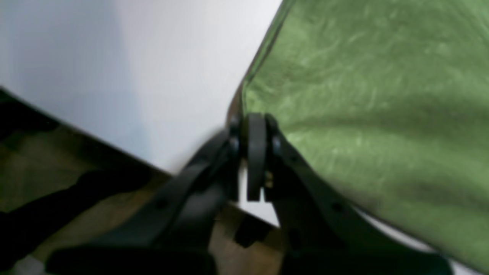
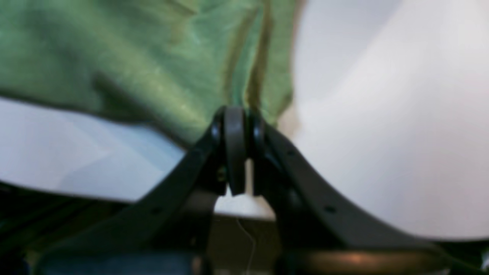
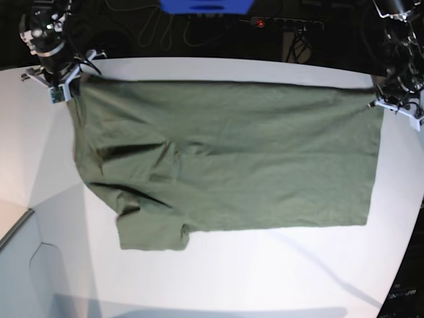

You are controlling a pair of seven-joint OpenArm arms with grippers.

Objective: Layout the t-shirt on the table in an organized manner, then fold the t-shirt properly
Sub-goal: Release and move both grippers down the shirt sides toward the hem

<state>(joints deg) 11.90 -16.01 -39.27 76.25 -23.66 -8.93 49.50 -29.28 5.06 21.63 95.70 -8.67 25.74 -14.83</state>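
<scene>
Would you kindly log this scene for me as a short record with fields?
shirt: olive t-shirt spread across the table, one sleeve showing at the near edge
table: white
left gripper: shut on the shirt's far corner, on the base view's right
right gripper: shut on the opposite far corner
wrinkles: folds near the sleeve
fold: not begun

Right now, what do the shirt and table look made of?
Shirt: soft knit cloth, likely cotton, matte olive; it creases and drapes in folds near the sleeve. Table: smooth hard white top, maybe laminate or painted board, a slight sheen with soft shadows; exact material unclear.
</scene>
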